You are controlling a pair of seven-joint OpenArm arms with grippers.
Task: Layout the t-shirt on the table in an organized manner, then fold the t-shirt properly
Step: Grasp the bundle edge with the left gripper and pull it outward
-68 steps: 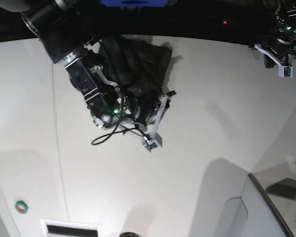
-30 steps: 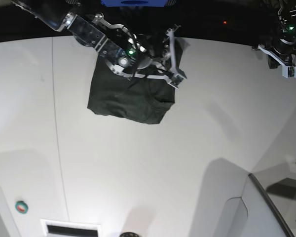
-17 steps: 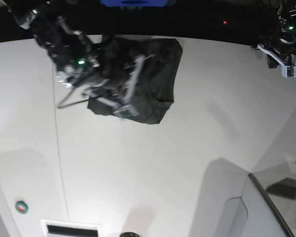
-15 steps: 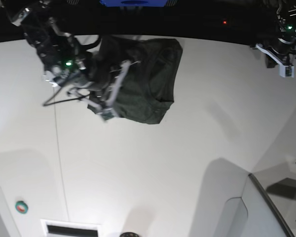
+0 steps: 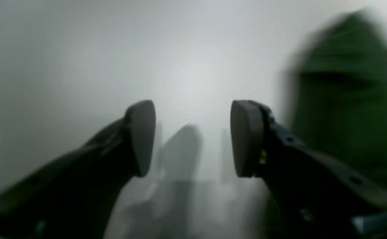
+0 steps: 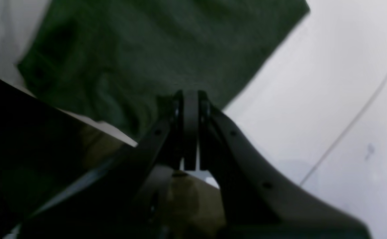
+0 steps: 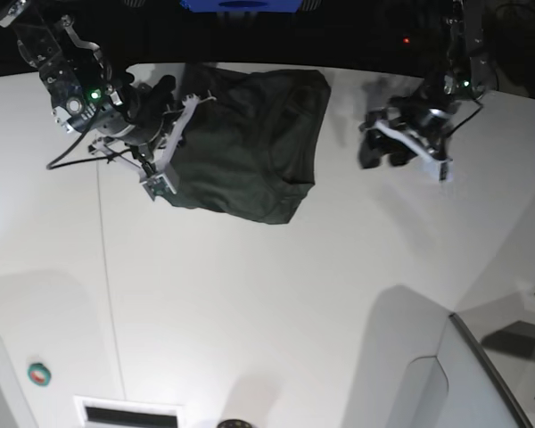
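Two grippers over the white table (image 7: 276, 294): right gripper (image 6: 191, 99) pressed together at the dark green t-shirt's (image 7: 250, 147) left edge, left gripper (image 5: 193, 136) spread apart, empty, right of it.

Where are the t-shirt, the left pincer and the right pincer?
t-shirt (image 7: 250, 156), base view, middle of the cloth.
left pincer (image 5: 193, 137), left wrist view, gap between the open tips.
right pincer (image 6: 190, 129), right wrist view, closed tips.

The right arm's black gripper (image 6: 191, 132) has its jaws pressed together over the rumpled dark green cloth t-shirt (image 6: 167, 49); glossy white tabletop (image 6: 329, 83) alongside.
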